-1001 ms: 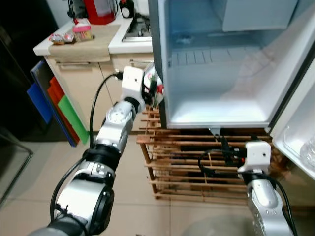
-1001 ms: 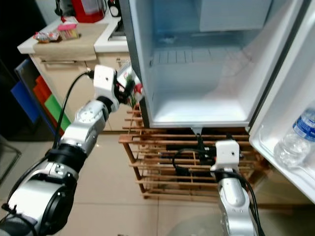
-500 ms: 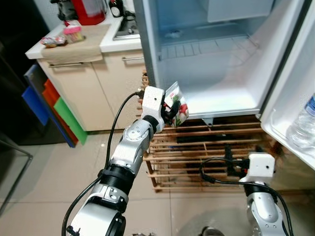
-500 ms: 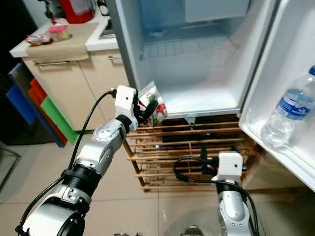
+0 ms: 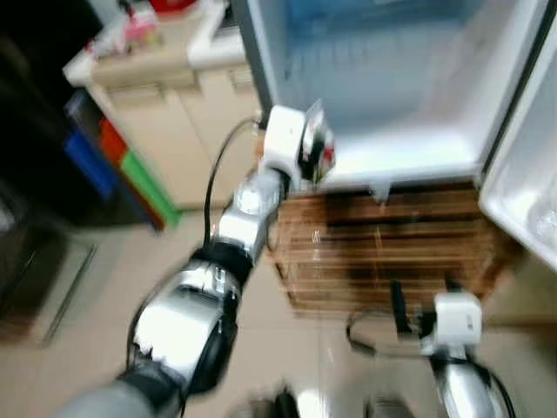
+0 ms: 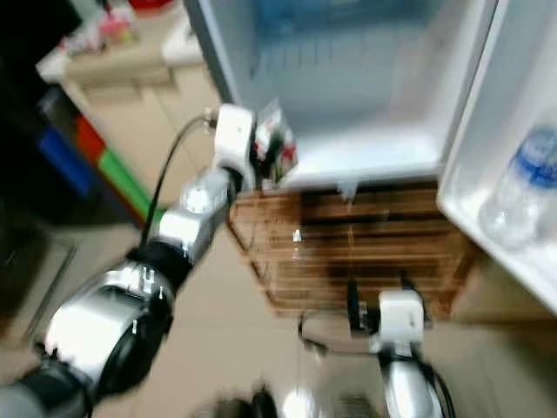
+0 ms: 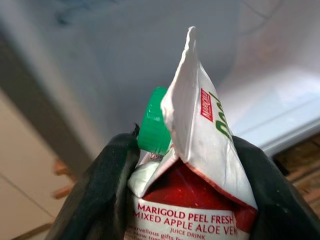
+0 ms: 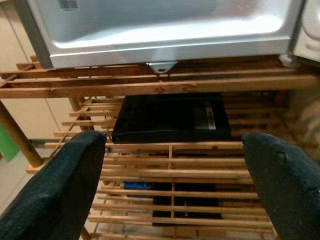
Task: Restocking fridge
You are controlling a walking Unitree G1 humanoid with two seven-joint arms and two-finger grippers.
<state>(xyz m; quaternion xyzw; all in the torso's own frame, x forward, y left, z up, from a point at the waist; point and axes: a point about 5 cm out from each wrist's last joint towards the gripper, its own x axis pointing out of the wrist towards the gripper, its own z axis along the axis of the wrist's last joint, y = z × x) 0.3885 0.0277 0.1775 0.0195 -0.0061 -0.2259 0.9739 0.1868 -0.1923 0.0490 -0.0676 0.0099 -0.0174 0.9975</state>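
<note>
White juice carton [image 7: 195, 170], clamped in left gripper [image 5: 309, 157], lowered since a second ago to fridge [image 5: 392, 96] threshold, frame centre; right gripper [image 8: 170, 195] gaping, moving.

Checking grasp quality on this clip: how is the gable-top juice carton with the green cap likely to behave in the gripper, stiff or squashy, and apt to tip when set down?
The red-and-white gable-top juice carton, clamped in the left gripper, is paperboard, so probably somewhat squashy under a hard squeeze. Its folded top looks creased, hinting at soft walls. Tall and narrow, it may tip if released tilted on the white fridge floor.
</note>
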